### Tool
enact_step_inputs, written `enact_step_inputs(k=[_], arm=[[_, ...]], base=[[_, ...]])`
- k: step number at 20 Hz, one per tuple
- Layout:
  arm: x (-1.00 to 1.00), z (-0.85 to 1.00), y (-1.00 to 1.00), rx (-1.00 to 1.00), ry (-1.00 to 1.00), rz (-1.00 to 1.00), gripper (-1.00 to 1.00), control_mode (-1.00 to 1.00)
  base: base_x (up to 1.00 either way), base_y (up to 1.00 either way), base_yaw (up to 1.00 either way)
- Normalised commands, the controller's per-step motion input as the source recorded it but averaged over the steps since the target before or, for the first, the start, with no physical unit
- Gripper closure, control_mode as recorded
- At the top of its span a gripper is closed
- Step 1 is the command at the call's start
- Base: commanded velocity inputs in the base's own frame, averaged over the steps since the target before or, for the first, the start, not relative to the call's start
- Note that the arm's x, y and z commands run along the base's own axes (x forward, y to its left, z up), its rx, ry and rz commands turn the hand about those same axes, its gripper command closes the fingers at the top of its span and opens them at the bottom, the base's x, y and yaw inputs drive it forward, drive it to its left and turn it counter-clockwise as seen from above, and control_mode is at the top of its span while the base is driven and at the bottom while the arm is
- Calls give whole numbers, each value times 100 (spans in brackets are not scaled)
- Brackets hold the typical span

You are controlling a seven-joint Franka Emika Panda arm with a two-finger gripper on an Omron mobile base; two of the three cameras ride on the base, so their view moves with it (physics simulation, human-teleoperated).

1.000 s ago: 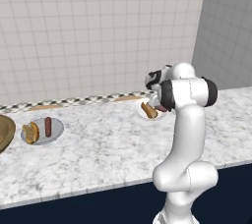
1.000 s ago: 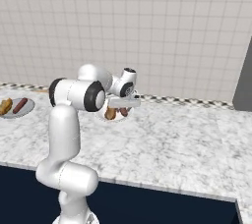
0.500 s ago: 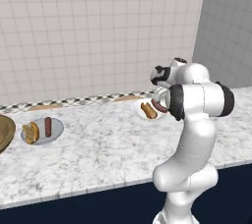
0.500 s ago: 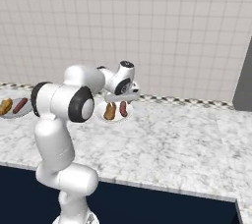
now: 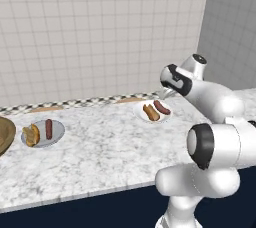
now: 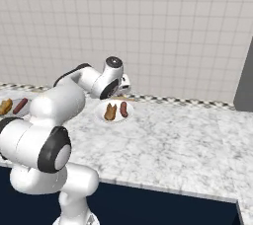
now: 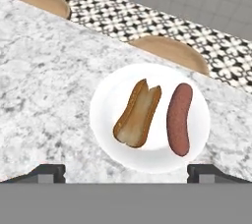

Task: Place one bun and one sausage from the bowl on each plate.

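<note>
You have a bun (image 7: 138, 114) and a sausage (image 7: 179, 118) lying side by side, not touching, on the white plate (image 7: 106, 120) directly under the hand. The bun sits split side up; the sausage lies just beside it toward the plate's rim. The gripper (image 7: 125, 171) hangs above them with its fingertips (image 7: 47, 171) spread wide, one at either side of the plate, and nothing is between them.

If you ever need to move these again: the bun looks soft and light, so it would likely squash under a hard pinch. Take it across its short width at the middle, lightly. The sausage looks firmer but smooth and round, so it may roll or slip; grip it across the middle too, square to its length.

Farther along the counter (image 5: 115, 147), the grey plate (image 5: 57, 134) also carries a bun (image 5: 31, 134) and a sausage (image 5: 49, 128), with the bowl (image 5: 4, 134) just beyond it at the edge of the left base view. Judging by that, both plates look served and little seems left to do.
</note>
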Motion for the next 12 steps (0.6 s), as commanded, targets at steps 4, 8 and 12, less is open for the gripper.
enact_step_inputs(k=[4,8,12], arm=[[-34,80,24,2,-21,0,-100,-100],[-51,99,8,1,-25,0,-100,-100],[-51,82,7,1,-19,0,-100,-100]], base=[[0,0,0],[0,0,0],[0,0,0]])
